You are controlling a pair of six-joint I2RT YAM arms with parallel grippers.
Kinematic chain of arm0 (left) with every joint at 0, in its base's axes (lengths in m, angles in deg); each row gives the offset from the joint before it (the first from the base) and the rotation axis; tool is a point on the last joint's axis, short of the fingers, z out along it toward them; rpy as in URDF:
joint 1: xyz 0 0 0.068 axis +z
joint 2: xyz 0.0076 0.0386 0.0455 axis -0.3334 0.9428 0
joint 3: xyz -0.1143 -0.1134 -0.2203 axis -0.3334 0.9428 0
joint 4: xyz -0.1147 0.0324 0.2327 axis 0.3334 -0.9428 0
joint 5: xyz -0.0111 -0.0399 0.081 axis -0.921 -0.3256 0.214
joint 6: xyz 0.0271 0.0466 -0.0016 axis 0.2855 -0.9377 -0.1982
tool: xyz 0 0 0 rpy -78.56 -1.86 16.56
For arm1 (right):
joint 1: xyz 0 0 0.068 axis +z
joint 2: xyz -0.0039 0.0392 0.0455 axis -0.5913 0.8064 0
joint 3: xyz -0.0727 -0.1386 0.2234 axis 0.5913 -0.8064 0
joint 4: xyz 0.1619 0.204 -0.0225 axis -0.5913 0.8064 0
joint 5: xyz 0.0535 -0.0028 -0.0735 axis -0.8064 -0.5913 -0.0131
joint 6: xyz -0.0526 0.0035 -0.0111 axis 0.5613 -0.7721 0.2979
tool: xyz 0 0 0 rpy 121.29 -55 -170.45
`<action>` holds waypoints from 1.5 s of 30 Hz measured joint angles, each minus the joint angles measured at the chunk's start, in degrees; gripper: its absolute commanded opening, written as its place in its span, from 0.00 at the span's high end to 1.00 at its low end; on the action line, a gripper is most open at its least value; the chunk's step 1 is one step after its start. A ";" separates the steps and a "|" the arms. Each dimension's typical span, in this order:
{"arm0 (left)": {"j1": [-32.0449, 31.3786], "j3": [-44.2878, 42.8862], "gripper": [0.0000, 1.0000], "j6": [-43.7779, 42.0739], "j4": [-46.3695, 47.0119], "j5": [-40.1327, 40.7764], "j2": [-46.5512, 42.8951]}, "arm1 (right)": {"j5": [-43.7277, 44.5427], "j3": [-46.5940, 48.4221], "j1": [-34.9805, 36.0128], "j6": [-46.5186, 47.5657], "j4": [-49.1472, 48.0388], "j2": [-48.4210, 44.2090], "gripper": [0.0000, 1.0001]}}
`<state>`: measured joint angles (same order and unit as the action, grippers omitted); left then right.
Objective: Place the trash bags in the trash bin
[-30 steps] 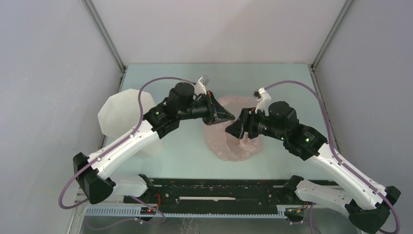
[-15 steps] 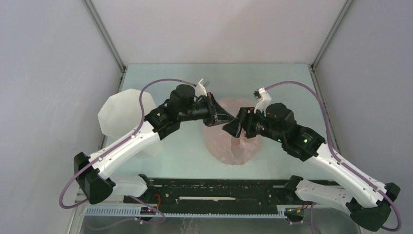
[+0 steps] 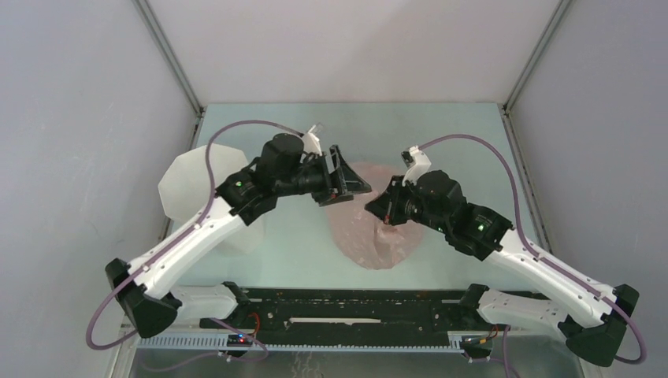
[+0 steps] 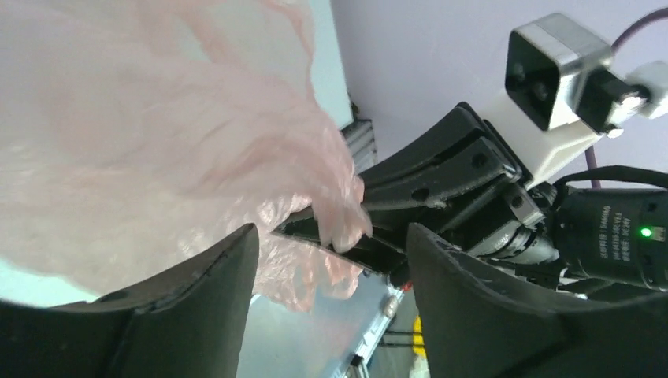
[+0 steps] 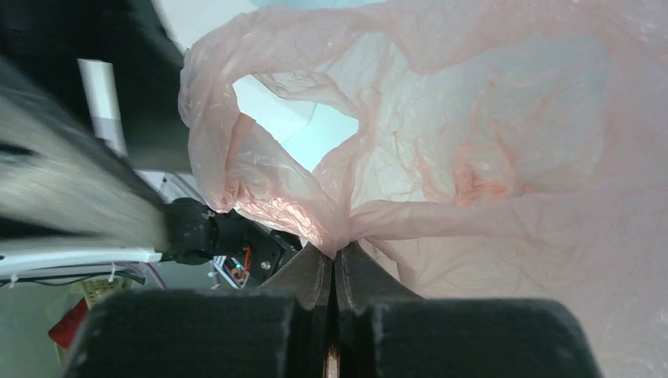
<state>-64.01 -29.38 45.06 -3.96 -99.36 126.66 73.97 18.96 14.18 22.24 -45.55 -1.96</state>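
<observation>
Pinching the pale-pink trash bag (image 5: 488,157) at the base of a loop handle, the right gripper (image 5: 336,264) is clamped on the plastic. The left gripper (image 4: 331,236) holds its jaws apart at the bag's 10 o'clock edge. The white trash bin (image 3: 193,185) stands at the table's 9 o'clock side, well apart from the bag.
</observation>
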 measured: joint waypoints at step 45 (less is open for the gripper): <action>2.60 -19.61 1.00 -29.05 -46.14 46.51 3.89 | 6.14 -2.89 -11.87 0.90 17.88 -24.90 1.00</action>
<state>-61.41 -48.98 16.01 -50.10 -52.84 130.55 80.11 16.07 2.31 23.14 -27.67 -26.85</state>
